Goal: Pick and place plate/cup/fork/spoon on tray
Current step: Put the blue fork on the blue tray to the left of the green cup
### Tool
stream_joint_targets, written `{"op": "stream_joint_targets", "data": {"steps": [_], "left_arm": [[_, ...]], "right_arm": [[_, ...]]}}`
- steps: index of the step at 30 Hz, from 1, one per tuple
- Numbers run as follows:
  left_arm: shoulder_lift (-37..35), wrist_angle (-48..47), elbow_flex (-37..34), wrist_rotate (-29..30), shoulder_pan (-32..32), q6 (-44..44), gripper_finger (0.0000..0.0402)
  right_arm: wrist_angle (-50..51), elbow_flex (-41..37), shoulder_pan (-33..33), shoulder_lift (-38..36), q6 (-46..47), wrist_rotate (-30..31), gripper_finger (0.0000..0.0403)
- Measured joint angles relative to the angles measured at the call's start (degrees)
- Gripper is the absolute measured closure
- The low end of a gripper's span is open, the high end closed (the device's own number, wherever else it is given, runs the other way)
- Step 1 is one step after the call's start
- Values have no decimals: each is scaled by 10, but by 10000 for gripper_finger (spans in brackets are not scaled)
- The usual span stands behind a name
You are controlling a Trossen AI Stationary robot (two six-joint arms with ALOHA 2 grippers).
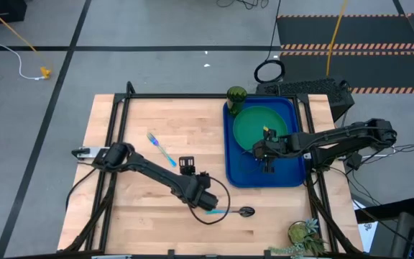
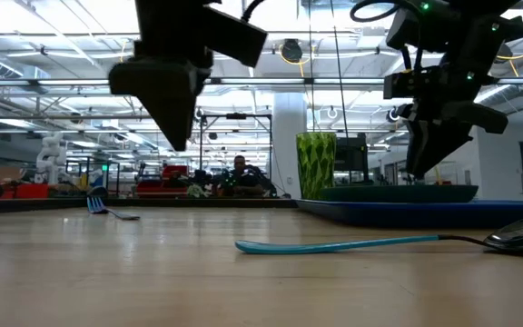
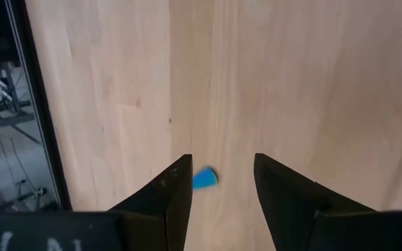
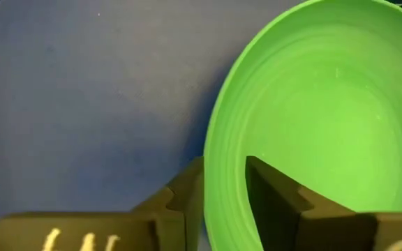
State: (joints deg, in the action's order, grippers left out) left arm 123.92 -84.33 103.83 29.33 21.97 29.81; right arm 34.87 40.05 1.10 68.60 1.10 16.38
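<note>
The blue tray lies at the table's right. The green plate lies in its far half and shows in the right wrist view. My right gripper is open around the plate's near rim. The cup stands upright at the tray's far left corner; whether it is inside the rim I cannot tell. The fork lies flat on the table left of the tray. The spoon lies flat near the front edge. My left gripper hangs open above the spoon's handle end, touching nothing. My right gripper has the plate's near rim between its two fingers, one finger inside the plate and one outside over the tray floor. The fingers come from above, pointing down. The plate lies level on the tray in the low view.
A small potted plant stands at the table's near right corner. A black frame rail runs along the table's sides. Bare wood lies left of the spoon and around the fork.
</note>
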Motion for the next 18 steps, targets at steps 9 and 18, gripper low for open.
{"op": "stream_joint_targets", "data": {"steps": [9,18], "left_arm": [[0,-56,9,-13,40,45,245],[-13,-54,3,-36,46,-17,245]], "right_arm": [[3,3,35,-10,12,-2,280],[1,34,98,-69,31,-2,279]]}}
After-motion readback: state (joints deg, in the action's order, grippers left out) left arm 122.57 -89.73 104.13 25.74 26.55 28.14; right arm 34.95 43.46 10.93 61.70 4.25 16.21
